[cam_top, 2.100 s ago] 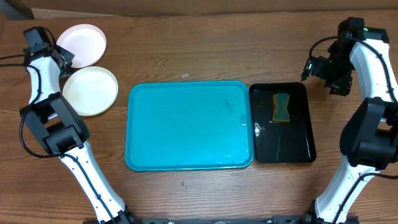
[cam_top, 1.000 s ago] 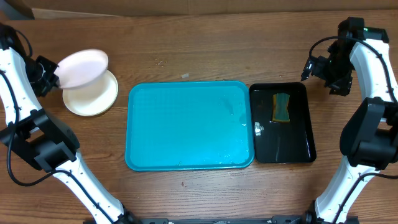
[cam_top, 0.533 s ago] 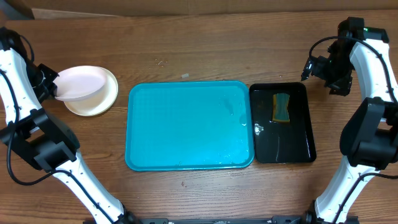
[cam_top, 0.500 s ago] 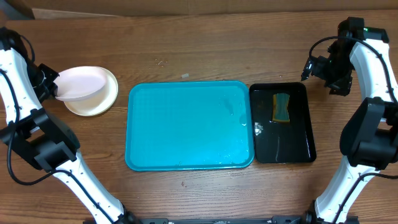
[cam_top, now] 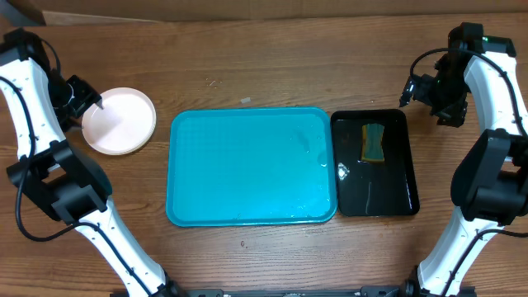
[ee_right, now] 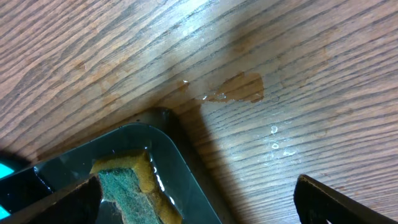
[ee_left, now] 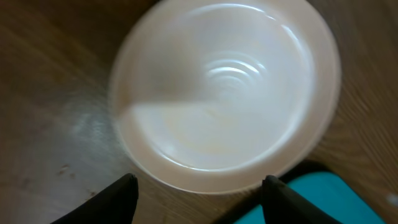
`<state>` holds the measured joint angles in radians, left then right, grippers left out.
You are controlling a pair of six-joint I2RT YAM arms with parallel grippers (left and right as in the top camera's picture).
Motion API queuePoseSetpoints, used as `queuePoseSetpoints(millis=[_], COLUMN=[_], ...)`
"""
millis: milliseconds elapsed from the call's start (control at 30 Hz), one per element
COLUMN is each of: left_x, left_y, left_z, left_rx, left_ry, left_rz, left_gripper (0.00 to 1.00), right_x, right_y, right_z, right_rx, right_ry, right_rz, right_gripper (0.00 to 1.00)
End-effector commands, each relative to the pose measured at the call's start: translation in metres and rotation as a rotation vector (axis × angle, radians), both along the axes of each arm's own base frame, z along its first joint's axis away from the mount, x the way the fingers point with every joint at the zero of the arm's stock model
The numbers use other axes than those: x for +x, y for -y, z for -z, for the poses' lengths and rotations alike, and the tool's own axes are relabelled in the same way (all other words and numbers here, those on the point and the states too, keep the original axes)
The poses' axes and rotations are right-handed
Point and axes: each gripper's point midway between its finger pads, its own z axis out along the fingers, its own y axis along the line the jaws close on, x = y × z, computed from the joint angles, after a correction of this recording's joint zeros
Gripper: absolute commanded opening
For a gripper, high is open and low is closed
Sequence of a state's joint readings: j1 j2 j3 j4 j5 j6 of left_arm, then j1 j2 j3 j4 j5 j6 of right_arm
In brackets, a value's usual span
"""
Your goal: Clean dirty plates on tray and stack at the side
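While plates (cam_top: pixel 120 121) sit seemingly stacked beside tray (cam_top: pixel 247 165) | black tray (cam_top: pixel 388 191) holds sponge (cam_top: pixel 374 142)

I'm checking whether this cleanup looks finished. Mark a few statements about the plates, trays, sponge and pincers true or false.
1. The blue tray holds no plate. True.
2. The sponge lies on the blue tray. False: it lies in the black tray.
3. A white plate lies on the table beside the left pincer. True.
4. The right pincer grips the sponge. False: it is open and empty, over the table by the black tray's corner.
5. The left pincer clamps the plate. False: its jaws stand open and the plate lies free.
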<state>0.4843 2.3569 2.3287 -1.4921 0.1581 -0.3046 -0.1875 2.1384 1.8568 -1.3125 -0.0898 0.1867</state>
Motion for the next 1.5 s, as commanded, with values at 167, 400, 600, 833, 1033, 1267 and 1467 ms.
queuePoseSetpoints(millis=[167,400,600,833,1033,1267,1467], left_x=[0.027,0.032,0.033,0.033,0.033,0.033,0.033], left_y=[0.070,0.089,0.096,0.096,0.096,0.096,0.096], left_z=[-0.021,-0.020,-0.020,-0.020,-0.020,-0.020,-0.020], left_rx=[-0.254,-0.255,-0.256,-0.256,-0.256,-0.256,-0.256], left_ry=[0.194,0.187,0.186,0.186,0.186,0.186,0.186], left_rz=[0.264,0.307,0.321,0.321,0.321,0.321,0.321], left_gripper=[1.00,1.00,1.00,1.00,1.00,1.00,1.00], right_x=[0.005,0.005,0.005,0.005,0.006,-0.014,-0.091], right_y=[0.000,0.000,0.000,0.000,-0.011,-0.066,-0.112], right_z=[-0.018,-0.018,-0.018,-0.017,-0.054,-0.204,-0.345], right_rx=[-0.009,-0.009,-0.009,-0.009,-0.023,-0.060,-0.089], right_ry=[0.052,0.052,0.052,0.049,0.138,0.555,1.005], right_rz=[0.003,0.003,0.003,0.002,-0.024,-0.147,-0.289], right_gripper=[1.00,1.00,1.00,1.00,1.00,1.00,1.00])
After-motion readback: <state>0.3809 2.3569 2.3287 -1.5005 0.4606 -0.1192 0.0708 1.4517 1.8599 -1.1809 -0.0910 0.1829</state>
